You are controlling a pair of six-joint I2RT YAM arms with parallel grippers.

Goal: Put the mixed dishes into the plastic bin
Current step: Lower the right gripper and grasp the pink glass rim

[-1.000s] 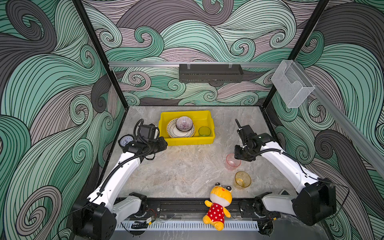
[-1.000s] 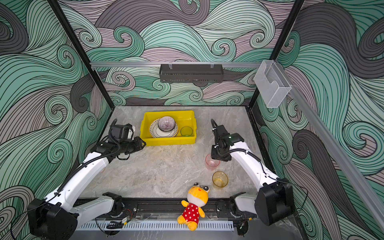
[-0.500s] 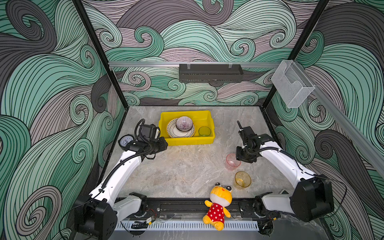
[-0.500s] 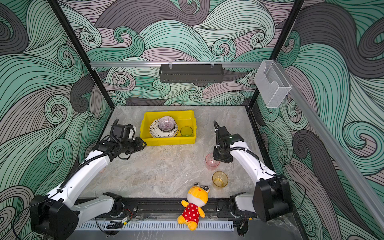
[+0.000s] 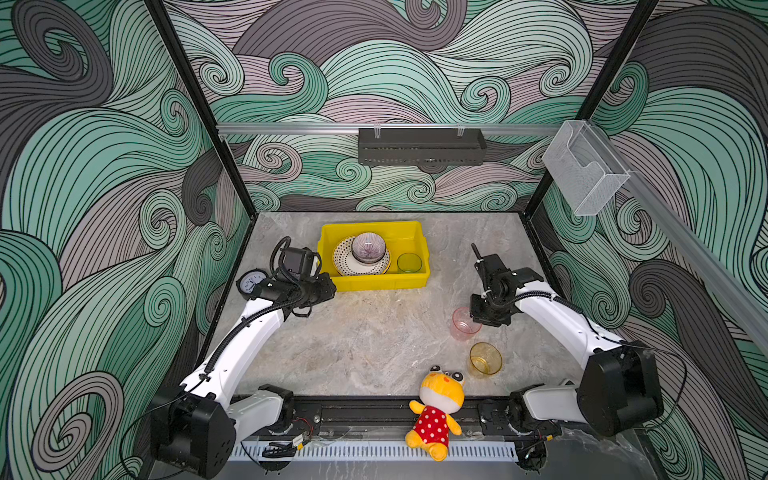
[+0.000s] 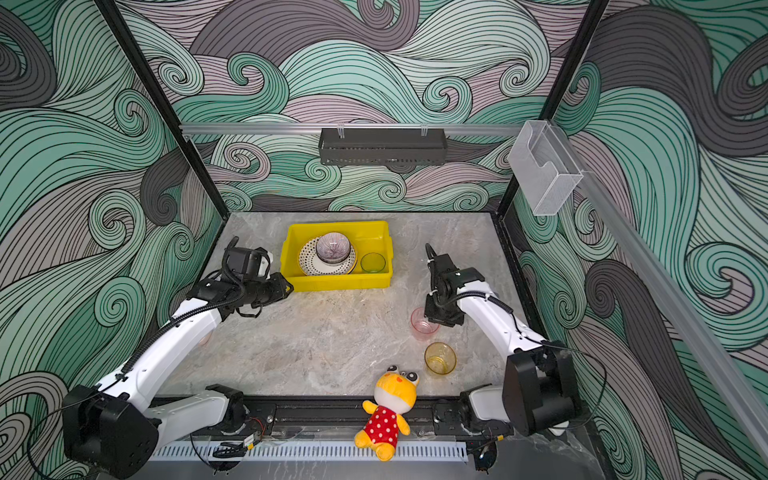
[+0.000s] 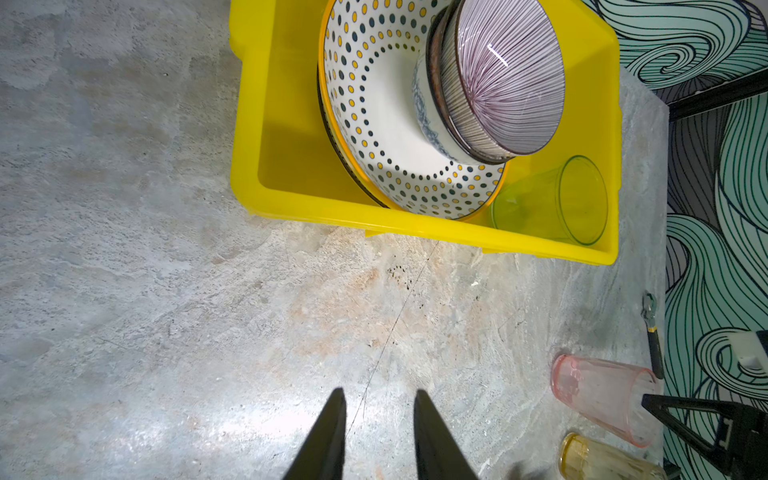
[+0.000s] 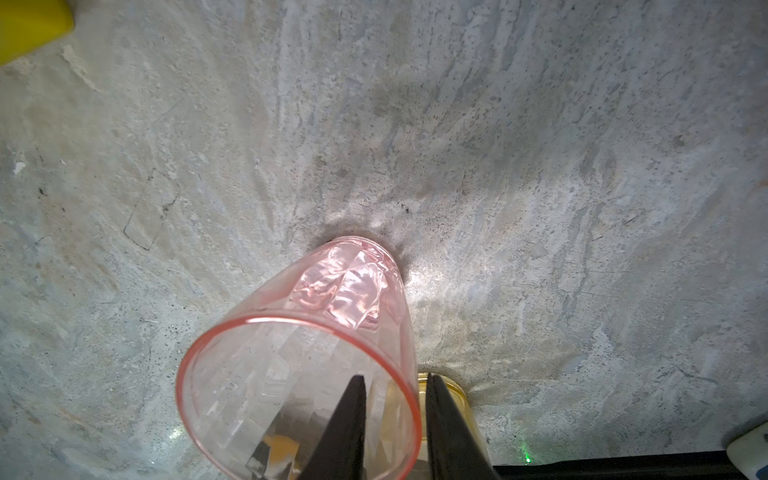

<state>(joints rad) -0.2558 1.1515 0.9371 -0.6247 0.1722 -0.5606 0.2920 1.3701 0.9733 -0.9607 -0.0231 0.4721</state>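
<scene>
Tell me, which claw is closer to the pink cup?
Right. The right gripper straddles the pink cup's rim; the left gripper hovers far away, near the yellow bin.

our arms both reach in over the table
our left gripper (image 7: 380, 395) points down at a slant, jaws slightly parted; our right gripper (image 8: 395, 376) tips down, jaws narrowly apart
</scene>
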